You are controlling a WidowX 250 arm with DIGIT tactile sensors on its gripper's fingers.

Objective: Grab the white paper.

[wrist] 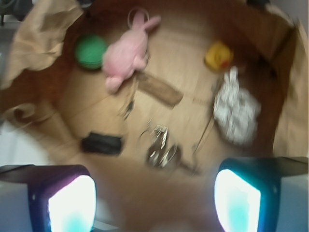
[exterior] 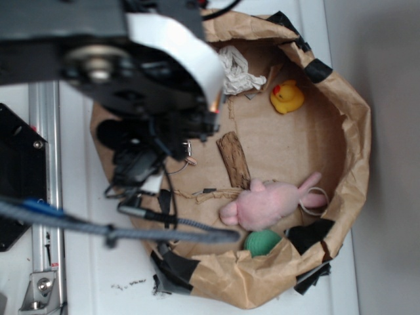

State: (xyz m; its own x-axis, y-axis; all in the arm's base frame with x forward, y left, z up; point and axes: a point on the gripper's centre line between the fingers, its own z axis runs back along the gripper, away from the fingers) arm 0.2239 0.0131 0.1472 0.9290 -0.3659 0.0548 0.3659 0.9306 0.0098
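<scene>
In the wrist view the gripper point(wrist: 154, 203) hangs above the floor of the brown paper bag point(wrist: 34, 34), its two fingers point(wrist: 67, 203) spread wide apart with nothing between them. Just ahead of them lie a small metal tangle point(wrist: 161, 145) and a black piece point(wrist: 101, 143). Farther ahead and to the right rests the white paper point(wrist: 236, 113), well apart from the fingers, with the wooden stick point(wrist: 159, 89), yellow duck point(wrist: 218, 55), pink plush rabbit point(wrist: 128, 50) and green ball point(wrist: 91, 51) beyond.
</scene>
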